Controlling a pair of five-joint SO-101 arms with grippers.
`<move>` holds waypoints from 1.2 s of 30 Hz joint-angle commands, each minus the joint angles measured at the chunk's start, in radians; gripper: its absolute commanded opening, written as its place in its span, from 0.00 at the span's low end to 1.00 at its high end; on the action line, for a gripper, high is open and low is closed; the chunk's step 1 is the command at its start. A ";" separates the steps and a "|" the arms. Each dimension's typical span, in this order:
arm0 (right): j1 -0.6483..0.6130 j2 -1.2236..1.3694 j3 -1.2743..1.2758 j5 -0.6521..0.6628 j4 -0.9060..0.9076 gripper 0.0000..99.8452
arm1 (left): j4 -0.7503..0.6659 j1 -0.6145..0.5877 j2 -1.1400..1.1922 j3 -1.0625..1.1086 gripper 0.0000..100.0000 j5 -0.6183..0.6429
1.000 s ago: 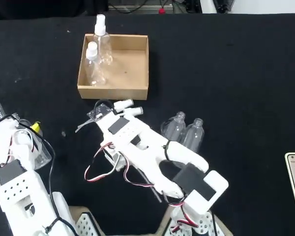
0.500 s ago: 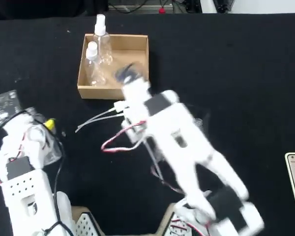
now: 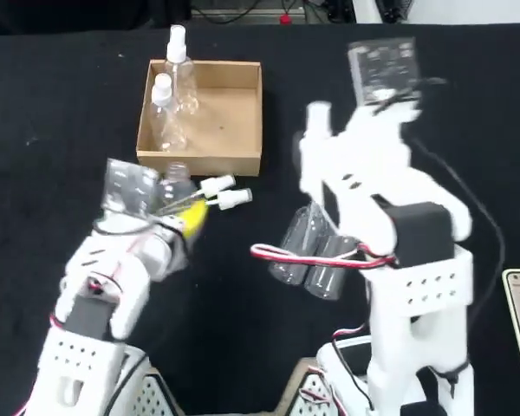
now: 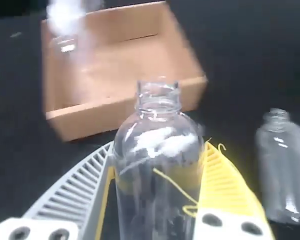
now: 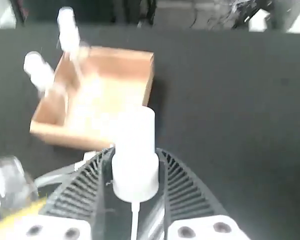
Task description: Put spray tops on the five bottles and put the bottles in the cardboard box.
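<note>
Standing upright, bottle (image 4: 157, 170) clamped in left gripper (image 4: 159, 150); spray top (image 5: 134, 172) clamped in right gripper (image 5: 135, 151).

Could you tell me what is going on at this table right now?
The left end effector grips an uncapped bottle just in front of the cardboard box, while the right end effector holds a spray top raised above the table. Two capped bottles stand in the box. Two loose spray tops lie by the box's front wall, and two open bottles lie beside the right arm.
</note>
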 commanded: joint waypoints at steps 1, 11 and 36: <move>0.057 -0.025 -0.076 -0.054 -0.071 0.01 | -0.069 0.101 -0.074 0.024 0.22 0.008; 0.081 -0.031 -0.077 -0.143 -0.176 0.01 | -0.313 0.254 -0.091 0.142 0.22 0.008; 0.023 -0.199 0.015 -0.288 -0.226 0.01 | -0.595 0.354 -0.091 0.298 0.22 0.006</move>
